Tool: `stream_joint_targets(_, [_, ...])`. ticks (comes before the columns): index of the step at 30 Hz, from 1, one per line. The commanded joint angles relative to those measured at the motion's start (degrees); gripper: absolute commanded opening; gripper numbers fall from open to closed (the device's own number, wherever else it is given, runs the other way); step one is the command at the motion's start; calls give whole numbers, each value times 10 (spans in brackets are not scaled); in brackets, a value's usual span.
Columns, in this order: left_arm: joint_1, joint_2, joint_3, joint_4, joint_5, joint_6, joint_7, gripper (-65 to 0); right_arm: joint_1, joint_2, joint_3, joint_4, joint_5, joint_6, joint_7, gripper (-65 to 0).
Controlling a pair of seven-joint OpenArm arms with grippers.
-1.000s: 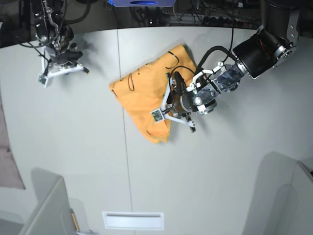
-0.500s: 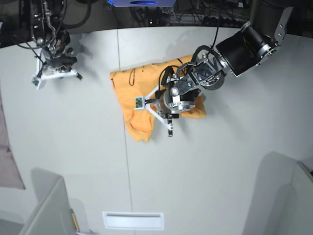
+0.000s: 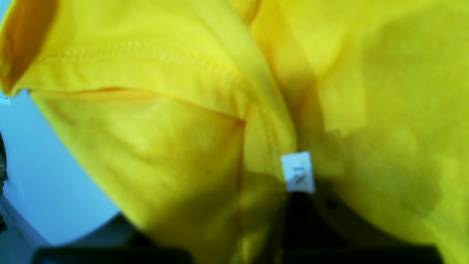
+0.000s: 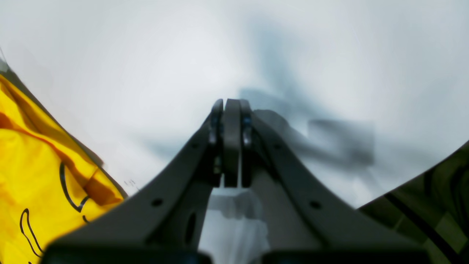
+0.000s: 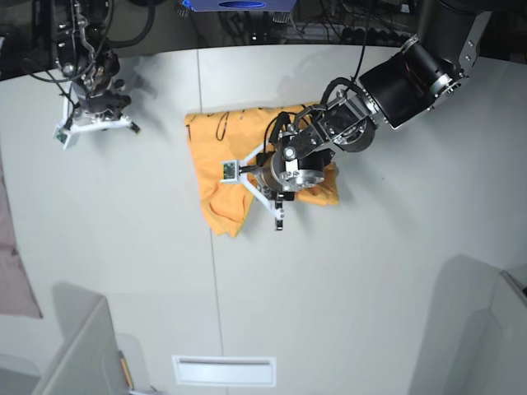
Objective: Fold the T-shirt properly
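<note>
Two sets of fingers, mine. My left fingers are pinched on a fold of the T-shirt, which lies bunched at mid-desk (its white tag shows close up). My right fingers are pressed together on nothing, off beside the shirt's black-lined edge.

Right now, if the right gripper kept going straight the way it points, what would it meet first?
Probably only the bare white table: the shut right gripper points at open tabletop, and the T-shirt lies off to one side. How far away the table is remains unclear.
</note>
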Motion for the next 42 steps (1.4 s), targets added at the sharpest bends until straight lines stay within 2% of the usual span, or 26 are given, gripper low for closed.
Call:
stream_joint_targets(1, [-5, 1, 0, -1, -7, -11, 1, -650, 1, 5, 2, 7, -2, 1, 11, -650])
stream_joint_targets(8, [-12, 0, -1, 4, -7, -11, 1, -643, 1, 4, 2, 7, -2, 1, 11, -650])
stream_joint_targets(10, [-19, 0, -1, 5, -7, -11, 1, -497, 1, 4, 2, 7, -1, 1, 11, -650])
stream_joint_targets(13, [-31, 1, -2, 10, -9, -11, 1, -324, 1, 4, 1, 7, 0, 1, 11, -650])
stream_joint_targets(15, [-39, 1, -2, 28, -12, -11, 1, -235, 1, 4, 1, 7, 0, 1, 11, -650])
stream_joint_targets(18, [-44, 1, -7, 67, -8, -11, 1, -155, 1, 0, 1, 7, 0, 1, 11, -650])
stream_joint_targets(22, [-33, -1, -82, 129, -13, -11, 1, -128, 1, -12, 1, 7, -3, 1, 11, -650])
stream_joint_targets(26, [7, -4, -170, 197, -7, -11, 1, -130, 1, -12, 0, 8, -4, 1, 12, -650])
stream_joint_targets(30, [80, -36, -267, 289, -7, -11, 1, -135, -3, -12, 3, 12, -6, 44, 15, -650])
stream_joint_targets(31, [106, -41, -293, 311, -7, -11, 1, -155, -4, -11, 1, 13, -6, 49, 15, -650])
stream_joint_targets(32, [135, -51, -322, 325, -7, -11, 1, -207, -7, -8, 1, 15, -6, 53, 17, -650])
stream_joint_targets(34, [187, -62, -377, 329, -7, -11, -5, -372, -15, -7, 1, 25, -6, 74, 37, -650])
stream_joint_targets(36, [246, -66, -439, 329, -13, -11, -22, -612, -38, -7, 1, 33, -6, 107, 63, -650])
stream_joint_targets(37, [279, -69, -471, 329, -13, -11, -39, -650, -48, -6, 2, 34, -6, 120, 76, -650])
stream_joint_targets(39, [339, -78, -518, 329, -14, -12, -88, -650, -66, -6, 5, 33, -9, 132, 90, -650])
stream_joint_targets(42, [436, -91, -578, 326, -14, -12, -192, -650, -93, -11, 0, 33, -59, 135, 101, -650])
